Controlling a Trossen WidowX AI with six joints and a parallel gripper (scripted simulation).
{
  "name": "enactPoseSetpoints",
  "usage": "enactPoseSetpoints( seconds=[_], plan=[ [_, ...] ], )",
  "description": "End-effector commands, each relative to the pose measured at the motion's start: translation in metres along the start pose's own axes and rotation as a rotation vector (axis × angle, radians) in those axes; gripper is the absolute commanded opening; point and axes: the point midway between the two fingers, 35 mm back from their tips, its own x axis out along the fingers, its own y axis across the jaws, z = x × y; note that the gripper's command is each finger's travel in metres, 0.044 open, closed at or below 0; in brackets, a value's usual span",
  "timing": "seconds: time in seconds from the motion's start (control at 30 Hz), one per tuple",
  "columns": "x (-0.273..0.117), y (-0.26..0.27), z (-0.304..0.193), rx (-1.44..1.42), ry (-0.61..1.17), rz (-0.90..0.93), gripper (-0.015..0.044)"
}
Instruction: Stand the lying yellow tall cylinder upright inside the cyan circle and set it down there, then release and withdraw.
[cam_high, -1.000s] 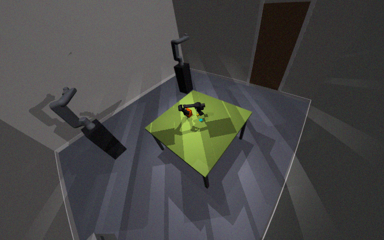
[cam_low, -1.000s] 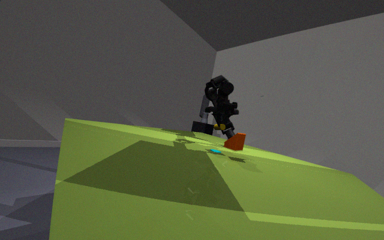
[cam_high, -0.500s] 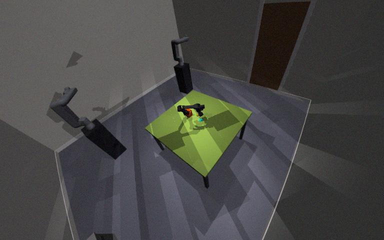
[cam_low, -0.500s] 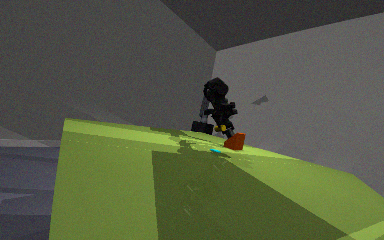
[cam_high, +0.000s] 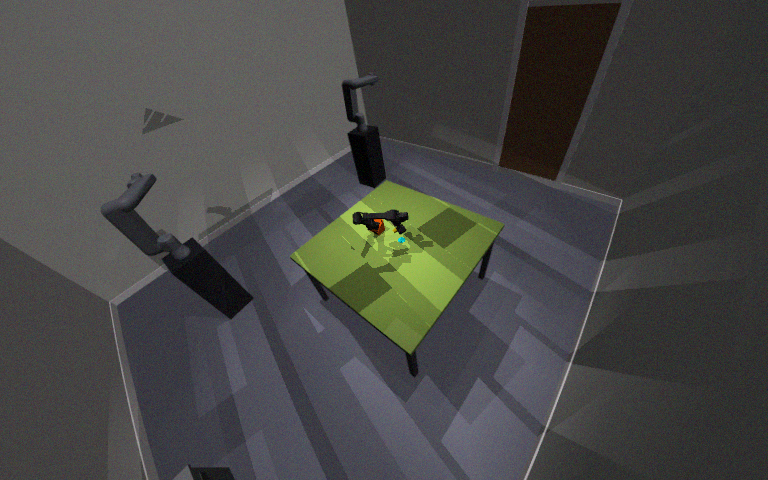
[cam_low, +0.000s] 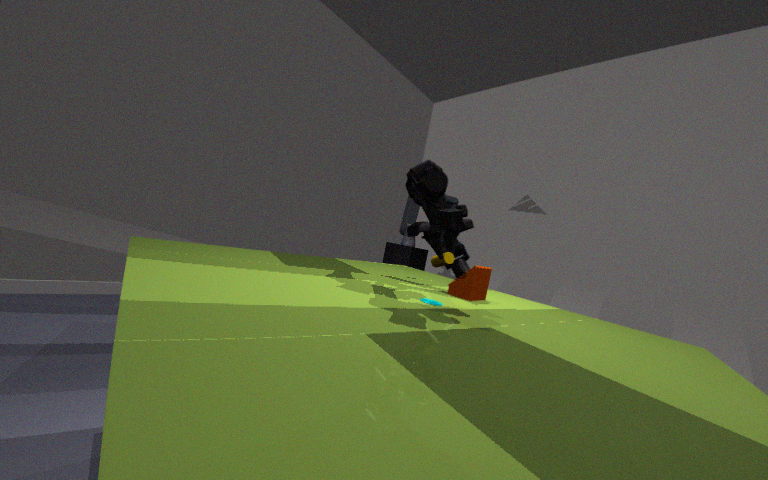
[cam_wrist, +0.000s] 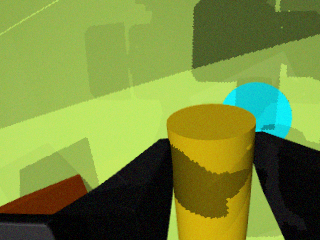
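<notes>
Gripper (cam_wrist: 212, 187) partly closed, clamping yellow tall cylinder (cam_wrist: 212, 180) mid-body. Looks rigid, smooth, prob. light; may slip or rotate. Cyan circle (cam_wrist: 262, 110) just beyond.

green table (cam_high: 362, 266) carrying a few things under patchy light

the table is standing on dark legs over a grey floor (cam_high: 317, 396), its top showing bands of bright and dull green with darker square shadows crossing it. a small cyan circle (cam_low: 431, 302) is lying flat on the top, near the far side. an orange block (cam_low: 471, 284) is sitting just beside the circle, a little farther back, with a slanted face and not touching it. a grey arm's black base (cam_low: 405, 255) is resting on the floor beyond the table. a thin pale line is running across the surface in front of the circle.
</notes>
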Motion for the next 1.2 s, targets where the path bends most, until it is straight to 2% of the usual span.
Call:
enactPoseSetpoints(
  seconds=[0.0,1.17],
  plan=[
    [0.0020,0.0019,-0.0011,-0.005,-0.022,0.017,0.0105],
    [0.0082,0.0039,-0.0039,-0.018,-0.261,0.116,0.0105]
  ],
)
